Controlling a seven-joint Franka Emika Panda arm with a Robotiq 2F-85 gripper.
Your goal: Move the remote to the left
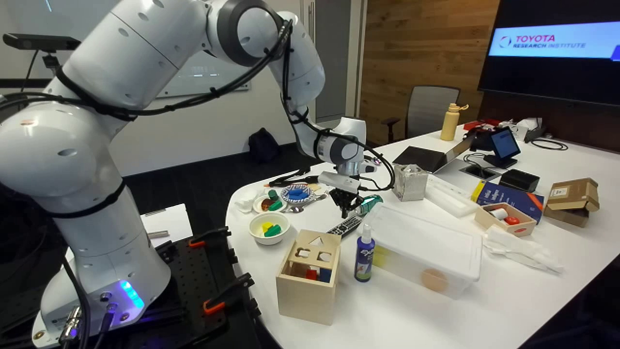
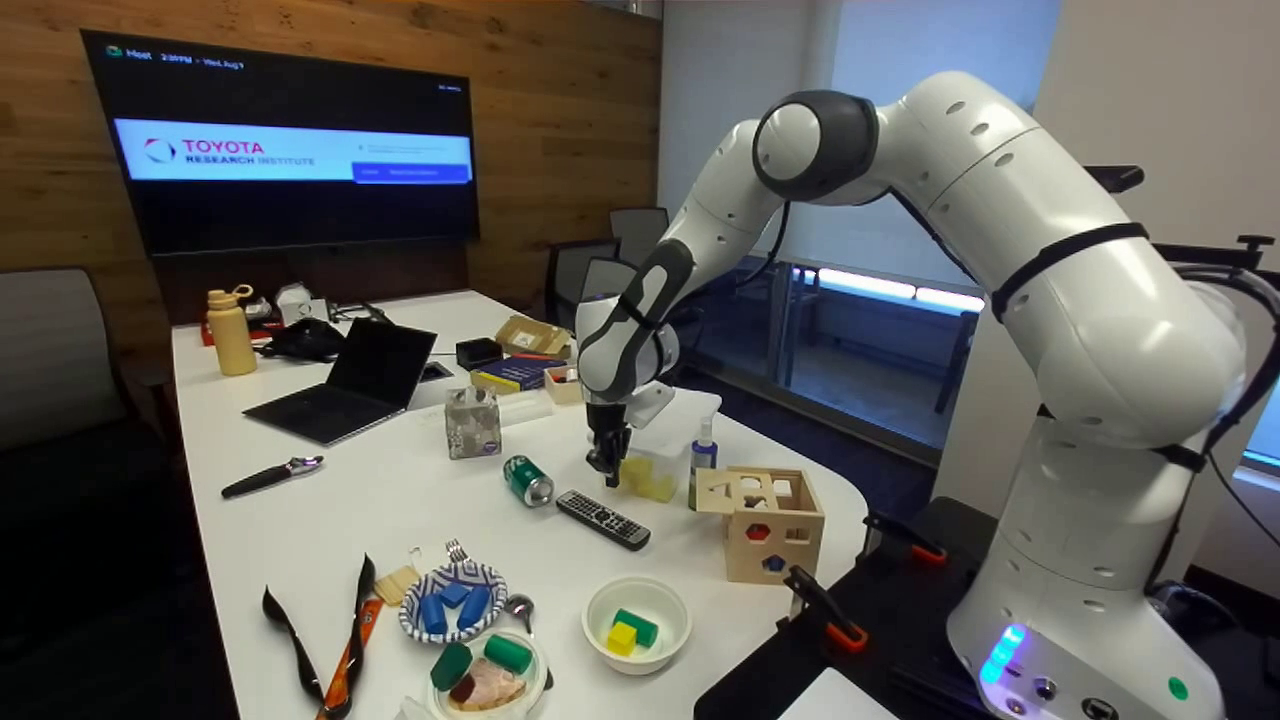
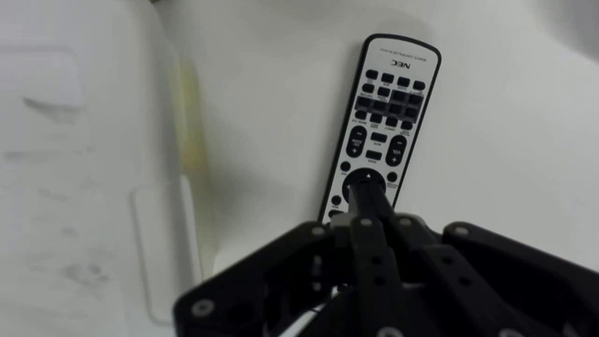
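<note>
The remote, a slim dark-edged bar with a grey face and many black buttons, lies flat on the white table in both exterior views (image 1: 346, 226) (image 2: 603, 520). In the wrist view the remote (image 3: 386, 126) runs slightly slanted, and its lower end is hidden behind the fingers. My gripper (image 1: 344, 213) points down over the remote. It also shows in an exterior view (image 2: 612, 478) and in the wrist view (image 3: 369, 189). Its fingertips are together with nothing between them and overlap the round button pad in the wrist view. They appear a little above the remote.
A clear lidded plastic box (image 1: 421, 242) stands close beside the gripper. A green can (image 2: 528, 481) lies near one end of the remote. A blue spray bottle (image 1: 364, 257), a wooden shape box (image 1: 307, 291) and a white bowl (image 2: 637, 625) stand nearby. A tissue box (image 2: 473, 424) is farther back.
</note>
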